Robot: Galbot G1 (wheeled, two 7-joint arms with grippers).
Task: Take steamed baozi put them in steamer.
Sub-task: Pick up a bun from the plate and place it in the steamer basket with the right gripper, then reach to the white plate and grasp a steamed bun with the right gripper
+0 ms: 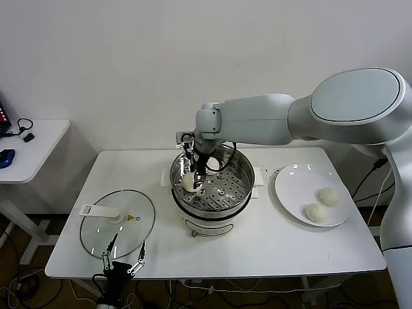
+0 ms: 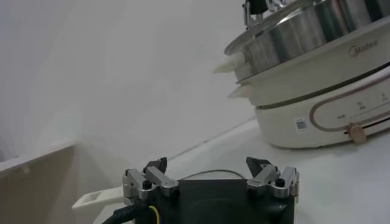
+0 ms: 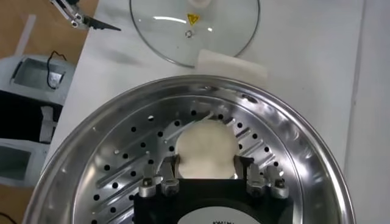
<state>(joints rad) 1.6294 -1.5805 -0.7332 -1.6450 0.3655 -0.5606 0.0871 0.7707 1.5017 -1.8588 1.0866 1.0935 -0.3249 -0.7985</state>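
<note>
My right gripper [image 3: 206,173] is down inside the steamer [image 1: 239,172], over the side of its perforated floor nearest the lid [image 1: 118,222]. A bun [image 3: 205,149] sits on that floor between my fingers [image 3: 169,166]. In the right wrist view the pads flank the dough with the jaws part-way apart, but I cannot tell whether they have let go or are lightly pinching it.

Two more buns [image 1: 322,205] lie on the plate [image 1: 288,188], which stands on the counter [image 1: 257,248] on the far side of the steamer from the lid. They touch or nearly touch each other. I can see only three buns in all; a fourth may be hidden under my arm.

My left gripper [image 2: 211,177] is parked low at the counter edge in front of the lid, jaws wide apart and holding nothing.

The risks from here, as I judge them:
- If I lift before the pads are clear, soft dough may stick to one finger and ride up or roll off its spot.
- This bun lies close to the steamer wall; a sideways pull could scrape my fingers on the rim.
- On the plate, closing on one bun may nudge its neighbour.
</note>
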